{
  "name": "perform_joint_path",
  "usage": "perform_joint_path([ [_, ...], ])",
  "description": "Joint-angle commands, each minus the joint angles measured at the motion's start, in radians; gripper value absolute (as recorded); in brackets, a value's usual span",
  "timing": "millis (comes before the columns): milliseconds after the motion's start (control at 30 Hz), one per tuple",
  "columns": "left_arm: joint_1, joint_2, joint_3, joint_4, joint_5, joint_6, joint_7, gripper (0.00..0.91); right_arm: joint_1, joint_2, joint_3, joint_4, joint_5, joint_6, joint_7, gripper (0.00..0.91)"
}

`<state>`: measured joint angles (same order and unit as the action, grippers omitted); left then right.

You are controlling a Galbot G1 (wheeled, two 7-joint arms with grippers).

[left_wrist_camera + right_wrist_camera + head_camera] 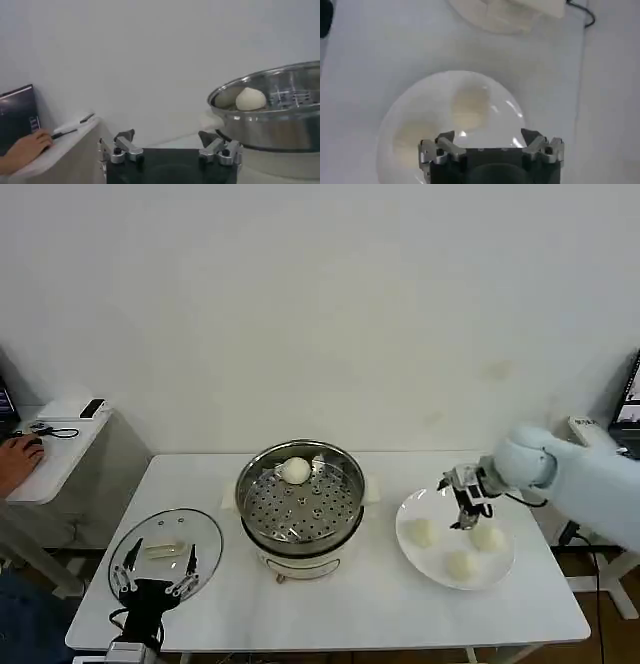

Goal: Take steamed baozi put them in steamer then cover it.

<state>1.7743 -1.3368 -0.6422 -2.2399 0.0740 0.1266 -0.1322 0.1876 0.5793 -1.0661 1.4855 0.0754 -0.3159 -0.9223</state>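
One baozi (296, 471) in the steamer (300, 506), three more buns (459, 563) on the white plate (413, 509).
Right gripper (463, 515) hovers wide-fingered over the plate at 3 o'clock of the steamer; left gripper (155, 580), fingers spread, rests over the glass lid (200, 529) at 9 o'clock.

No legible text or labels anywhere.

bare table (380, 584) lies between steamer (300, 504) and plate (412, 511); steamer's top stands uncovered.

A plain white wall (320, 304) rises behind the white table (400, 604).
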Motion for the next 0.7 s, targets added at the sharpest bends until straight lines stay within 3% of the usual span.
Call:
perform_joint_path([
  [33,-0.001,0.001,-0.002,0.002,-0.004,0.002,0.0,0.907,-0.121,0.023,0.07,-0.056,-0.015,-0.023,-0.008,0.907],
  [467,0.003,0.0,-0.017,0.001,-0.002,0.002,0.002,0.907,-0.206,0.178,0.146,-0.196,-0.073,0.012,0.007,0.907],
  [700,0.004,-0.003,-0.017,0.0,0.0,0.001,0.002,0.907,-0.213,0.207,0.149,-0.229,-0.106,-0.003,0.021,0.907],
])
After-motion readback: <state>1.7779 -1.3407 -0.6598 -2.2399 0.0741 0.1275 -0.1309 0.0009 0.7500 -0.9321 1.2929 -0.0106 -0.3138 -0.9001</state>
